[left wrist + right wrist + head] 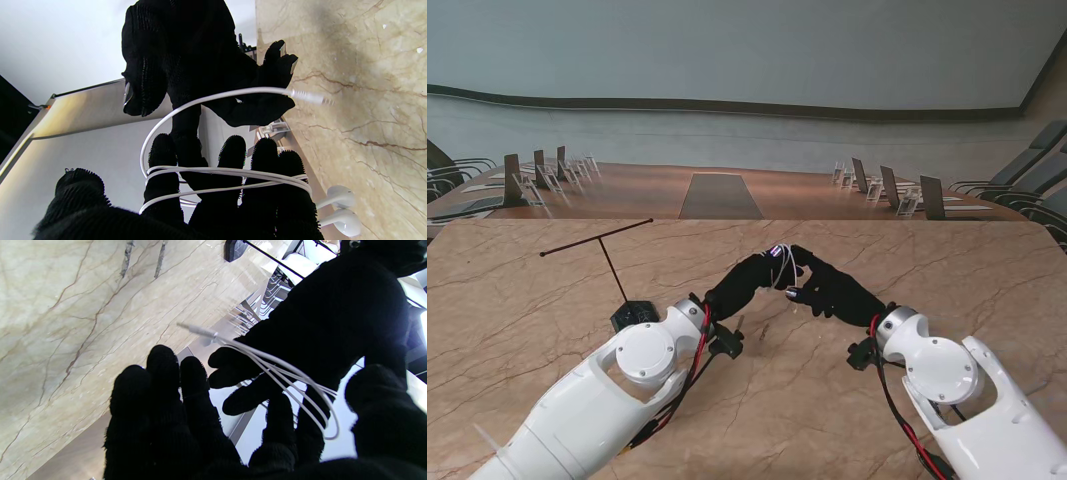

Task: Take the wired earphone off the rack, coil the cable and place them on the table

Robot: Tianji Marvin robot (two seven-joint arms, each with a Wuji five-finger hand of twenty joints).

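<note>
The white wired earphone is off the rack, and its cable [227, 173] is wound in loops around the fingers of my left hand [747, 280]. Its two earbuds [340, 206] hang beside those fingers. The free end arcs up to the plug [310, 97], which sticks out in the air beside my right hand [832, 290]. That hand meets the left one fingertip to fingertip above the table's middle. The cable passes between its thumb and fingers [278, 63], but a grip does not show. The loops [283, 373] and plug [196, 329] also appear in the right wrist view.
The black T-shaped rack [632, 316] stands left of my left forearm with its crossbar [597, 238] bare. The marble table [547, 330] stretches all around. Beyond its far edge are a long wooden desk and rows of chairs [897, 190].
</note>
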